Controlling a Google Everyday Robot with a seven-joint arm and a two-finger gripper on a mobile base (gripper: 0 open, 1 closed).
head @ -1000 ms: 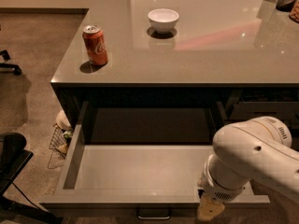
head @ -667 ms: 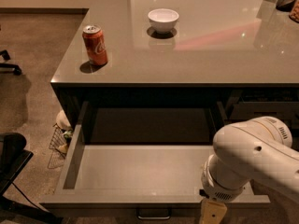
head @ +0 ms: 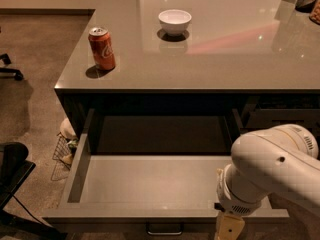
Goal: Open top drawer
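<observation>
drawer (head: pixel 150 179), top: wide, shallow, grey. stands drawn far out from under the counter (head: pixel 225 64), its plain floor open to the camera with nothing lying in it. judged open or all but open, so the task looks near its end.
pull (head: pixel 164 229): small metal loop at the centre of the front, low in the view, nothing holding it.
gripper (head: pixel 229 228): at the bottom edge, just right of the pull, by the drawer's front rim. whether it is spread or closed cannot be told. the spot suits hauling the front outward.
arm (head: pixel 272 169): bulky, white, crossing and hiding the drawer's right front corner.
can (head: pixel 102 48), red: upright near the counter's left edge.
bowl (head: pixel 174 21), white: further back. both rest on top, clear of the drawer's travel.
</observation>
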